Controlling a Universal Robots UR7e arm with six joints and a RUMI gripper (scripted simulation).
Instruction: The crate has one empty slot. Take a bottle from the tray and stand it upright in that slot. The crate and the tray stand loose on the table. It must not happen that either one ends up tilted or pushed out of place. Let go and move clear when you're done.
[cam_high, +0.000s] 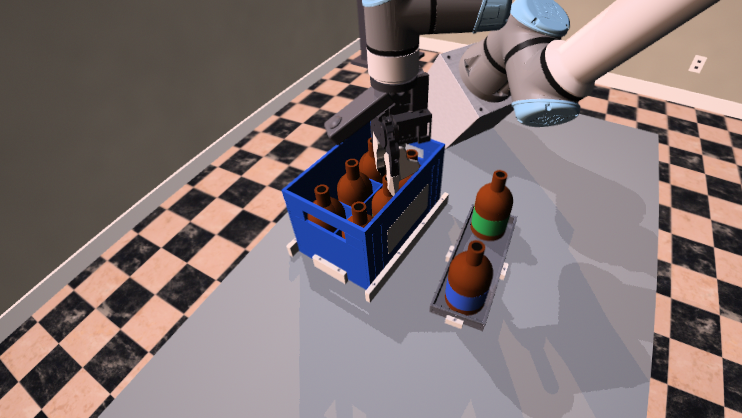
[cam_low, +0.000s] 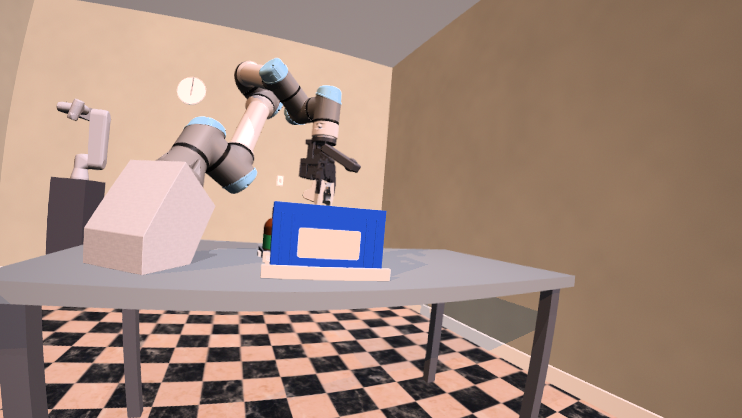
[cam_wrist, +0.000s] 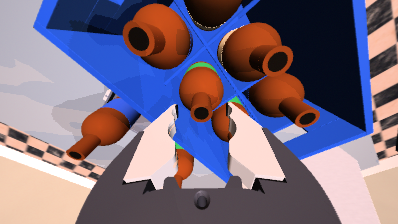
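1. A grey table (cam_high: 363, 353) is shown in a room with a checkered floor (cam_high: 155, 249), with a blue crate (cam_high: 332, 228) set on it near its far left side.
2. Six brown bottles are seen in the crate in the top view, each standing upright in its own slot, among them one at the front left (cam_high: 322, 203) and one behind it (cam_high: 353, 182).
3. A shallow grey tray (cam_high: 446, 306) is placed just to the right of the crate, apart from it.
4. Two brown bottles are left standing on the tray: one with a green band (cam_high: 492, 205) at the far end and one with a blue band (cam_high: 468, 278) at the near end.
5. The arm (cam_high: 597, 46) is extended from a pale slanted pedestal (cam_low: 150, 218) at the table's far side, and the gripper (cam_high: 393, 168) is pointed straight down over the crate's far right part.
6. The fingers are held partly open, and nothing is gripped between them.
7. In the wrist view, a green-banded bottle (cam_wrist: 201, 90) is seen standing in a crate slot just below the gripper, with its neck (cam_wrist: 201, 109) between the two pale finger pads but free of them.
8. In the exterior view, the fingertips are shown just above the crate's top rim (cam_low: 327, 206); whether they dip below it cannot be told.
9. A second, smaller grey arm (cam_low: 93, 140) is seen on a dark stand by the back wall, well apart from the table.
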